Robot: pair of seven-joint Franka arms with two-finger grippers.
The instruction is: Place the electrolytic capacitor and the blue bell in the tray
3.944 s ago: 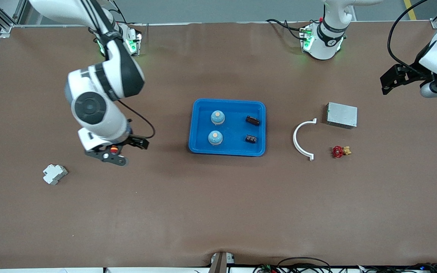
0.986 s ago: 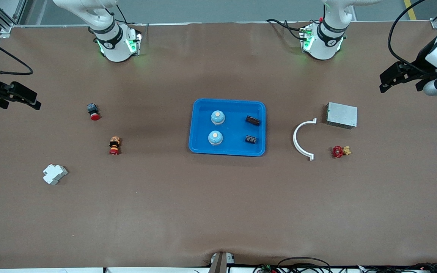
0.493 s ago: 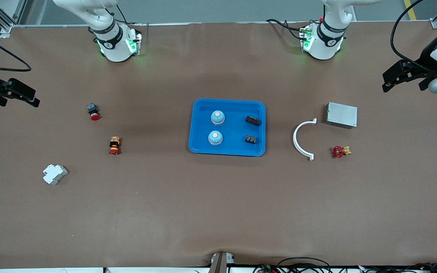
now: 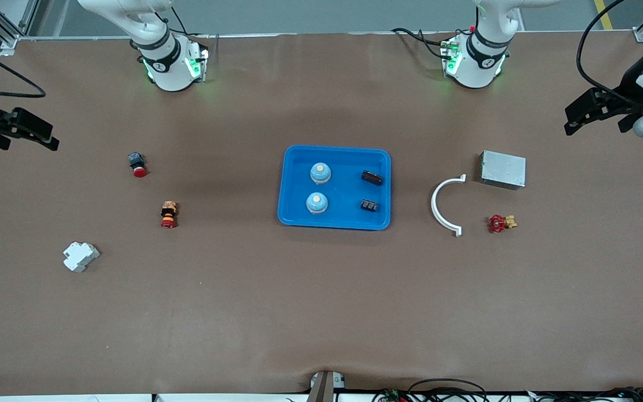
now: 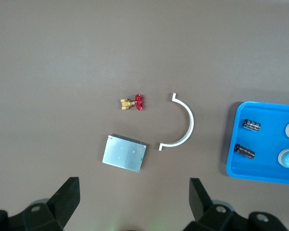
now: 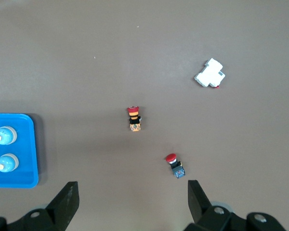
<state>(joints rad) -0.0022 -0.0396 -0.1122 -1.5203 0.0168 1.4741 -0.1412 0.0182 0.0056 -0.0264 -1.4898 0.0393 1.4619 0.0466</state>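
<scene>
Looks done, or as near as I can judge. The tray (image 4: 337,223) sits at centre frame in the front view with four parts inside: two blue bells (image 4: 320,172) (image 4: 316,202) stacked one above the other in its picture-left half, and two electrolytic capacitors (image 4: 372,177) (image 4: 369,205) in its picture-right half. All four rest on the tray floor, apart from each other and clear of the rim. The capacitors are small and dark, and both lie flat on their sides.

Both grippers are parked high and wide, holding nothing. The right gripper (image 4: 20,134) is at the picture-left edge, upper part of the frame, jaws released and empty; its wrist view shows bare table between the spread fingers. The left gripper (image 4: 592,111) is at the upper-right edge, also released and empty, over the table near the grey metal box (image 4: 503,169). Both arms look idle.

What's outside the tray doesn't look like task parts:
- white curved bracket (image 4: 445,205) and red-handled valve (image 4: 500,223), right of the tray
- two red pushbuttons (image 4: 137,164) (image 4: 168,214) and a white breaker (image 4: 80,256), left of the tray

I see no bell or capacitor loose on the table, so nothing appears left to pick.
</scene>
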